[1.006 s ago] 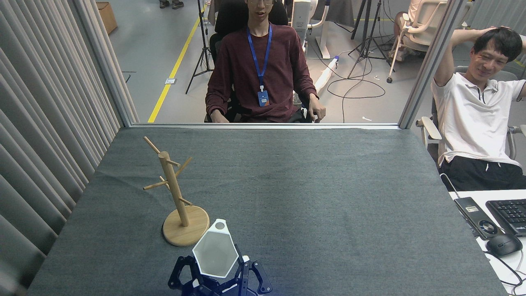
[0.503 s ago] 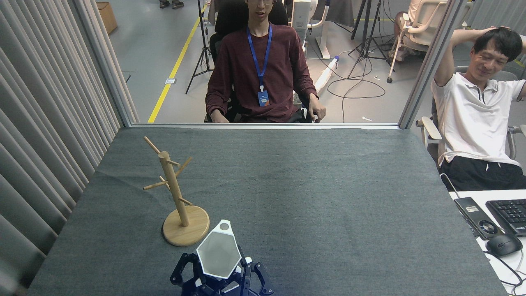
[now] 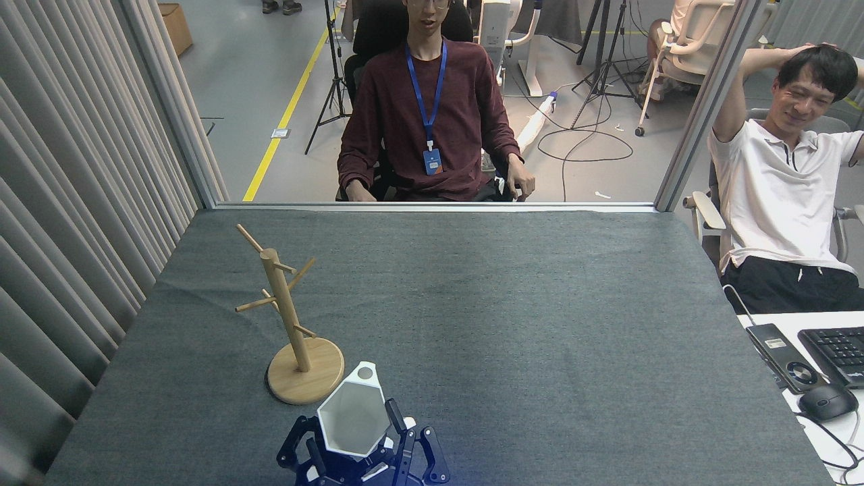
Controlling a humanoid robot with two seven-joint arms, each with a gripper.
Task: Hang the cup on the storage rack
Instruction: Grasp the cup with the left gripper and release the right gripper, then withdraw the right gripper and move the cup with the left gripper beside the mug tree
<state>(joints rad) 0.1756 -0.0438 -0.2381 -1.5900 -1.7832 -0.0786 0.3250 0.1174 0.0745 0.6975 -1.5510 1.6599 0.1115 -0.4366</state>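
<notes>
Head view: at the near table edge, one dark blue gripper [image 3: 358, 455], whose arm I cannot identify, has its fingers clamped around the white matte hexagonal cup [image 3: 353, 418]. Its pierced tab points away. Just beyond and left stands the light wooden peg rack [image 3: 287, 314], pegs above the cup.

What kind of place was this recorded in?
Probably a robotics lab or test bay: a cloth-covered table behind a partition, tripods and loose cables on the floor, and a keyboard alongside.

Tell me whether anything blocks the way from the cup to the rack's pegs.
Nothing visible does. The cup, held in the tool, sits just right of the storage rack; only bare table cloth lies around them.
</notes>
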